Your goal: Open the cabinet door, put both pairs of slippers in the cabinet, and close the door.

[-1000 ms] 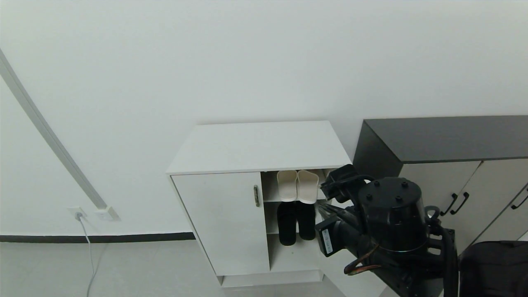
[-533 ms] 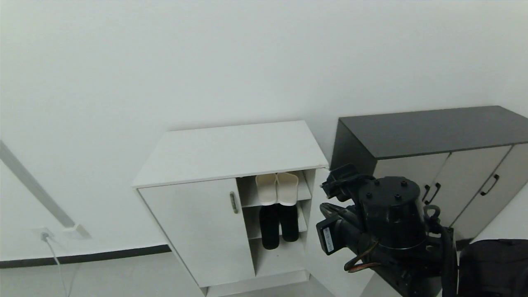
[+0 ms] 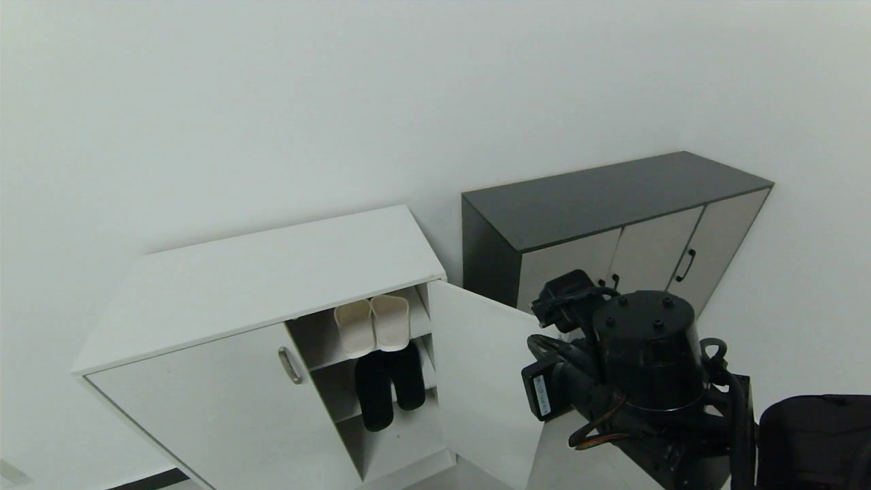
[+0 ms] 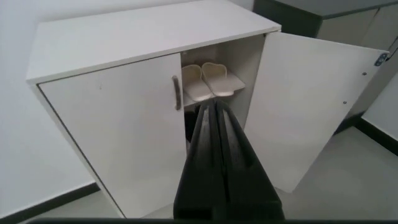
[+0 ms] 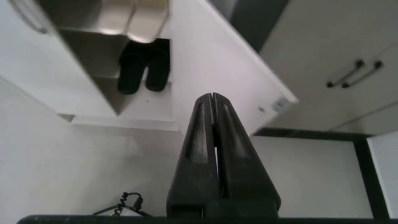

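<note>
Standing white cabinet (image 3: pixel 258 265) (image 4: pixel 149 31): it is sitting on the floor against the pale wall, its right side open and its left side shut.
Dark cabinet (image 3: pixel 599 190): it is standing just to the right of the white cabinet against the same wall, with grey doors closed and black handles (image 3: pixel 686 265) (image 5: pixel 354 71) showing on the fronts.
Closed door (image 3: pixel 218 415) (image 4: pixel 118 130): it is covering the left half, carrying a small upright metal handle (image 3: pixel 290 365) (image 4: pixel 176 93) at the edge next to the opening.
Open door (image 3: pixel 476 367) (image 4: pixel 305 99) (image 5: pixel 217 68): it is swinging wide on the right side, standing out from the cabinet front toward the robot.
Black slippers (image 3: pixel 389 388) (image 5: pixel 144 65): the pair is lying side by side on the middle shelf inside the open half, directly under the pale pair, ends hanging a little past the shelf's front edge.
White slippers (image 3: pixel 372 325) (image 4: pixel 211 81) (image 5: pixel 134 12): the pair is resting side by side on the top shelf of the open half, just beside the closed door's handle edge.
Left hand (image 4: pixel 216 106): it is hanging in the air in front of the cabinet, pointing at the opening, fingers pressed together with nothing between them.
Right hand (image 5: pixel 213 99): it is hovering above the floor (image 5: pixel 74 162) near the open door's lower part, fingers pressed together and gripping nothing; whether it is touching the door cannot be told.
</note>
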`<state>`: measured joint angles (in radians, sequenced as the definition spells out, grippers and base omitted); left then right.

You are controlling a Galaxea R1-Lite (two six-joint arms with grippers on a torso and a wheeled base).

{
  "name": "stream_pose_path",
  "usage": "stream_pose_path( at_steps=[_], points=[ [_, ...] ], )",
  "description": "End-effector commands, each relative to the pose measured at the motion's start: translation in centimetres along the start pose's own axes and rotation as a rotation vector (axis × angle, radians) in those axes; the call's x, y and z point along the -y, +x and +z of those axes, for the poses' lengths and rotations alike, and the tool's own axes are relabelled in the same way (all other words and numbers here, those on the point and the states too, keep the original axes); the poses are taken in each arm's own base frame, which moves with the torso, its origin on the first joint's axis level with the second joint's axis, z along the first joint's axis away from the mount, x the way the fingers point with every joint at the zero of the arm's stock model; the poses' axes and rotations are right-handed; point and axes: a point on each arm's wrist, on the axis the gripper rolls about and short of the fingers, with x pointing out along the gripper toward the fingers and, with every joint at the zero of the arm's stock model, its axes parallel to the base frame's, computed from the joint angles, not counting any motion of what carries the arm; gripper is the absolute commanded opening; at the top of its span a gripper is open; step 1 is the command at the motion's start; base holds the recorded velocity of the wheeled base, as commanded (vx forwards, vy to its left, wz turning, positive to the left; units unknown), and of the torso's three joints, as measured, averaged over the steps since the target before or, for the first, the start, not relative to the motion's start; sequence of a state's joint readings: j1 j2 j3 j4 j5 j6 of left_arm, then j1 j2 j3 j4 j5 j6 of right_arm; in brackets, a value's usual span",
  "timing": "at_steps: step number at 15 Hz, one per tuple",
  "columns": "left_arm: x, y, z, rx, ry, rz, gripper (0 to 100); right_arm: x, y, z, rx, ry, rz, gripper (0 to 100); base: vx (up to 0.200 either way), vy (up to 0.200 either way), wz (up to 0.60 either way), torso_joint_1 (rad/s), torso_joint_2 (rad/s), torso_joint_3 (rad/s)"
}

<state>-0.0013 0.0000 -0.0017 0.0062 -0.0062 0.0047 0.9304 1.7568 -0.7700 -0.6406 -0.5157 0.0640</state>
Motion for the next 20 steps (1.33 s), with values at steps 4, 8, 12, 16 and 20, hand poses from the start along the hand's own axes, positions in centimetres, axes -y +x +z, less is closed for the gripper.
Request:
stream_pose_path(
  at_steps=[4,8,12,16,20],
  points=[
    [0.0,0.0,0.0,0.000,0.000,0.000,0,0.0,0.2,-0.1,-0.005,-0.001,-0.005,0,-0.050,0.000,0.00,0.001,0.00,-0.001],
    [0.0,0.0,0.0,0.000,0.000,0.000,0,0.0,0.2,-0.1,-0.002,0.001,-0.005,0,-0.200,0.000,0.00,0.005,0.00,0.005],
    [0.0,0.0,0.0,0.000,0.000,0.000,0,1.5,1.6,-0.4,-0.006,0.012,-0.063,0,-0.050,0.000,0.00,-0.004,0.00,0.001],
    [0.0,0.0,0.0,0.000,0.000,0.000,0,4.2,4.4,0.6,0.026,0.023,-0.126,0,0.000,0.000,0.00,0.000,0.00,0.000],
    [0.0,0.0,0.0,0.000,-0.002,0.001,0,7.8,11.1,2.1,0.010,0.087,-0.155,0,0.000,0.000,0.00,0.000,0.00,0.000]
  ],
)
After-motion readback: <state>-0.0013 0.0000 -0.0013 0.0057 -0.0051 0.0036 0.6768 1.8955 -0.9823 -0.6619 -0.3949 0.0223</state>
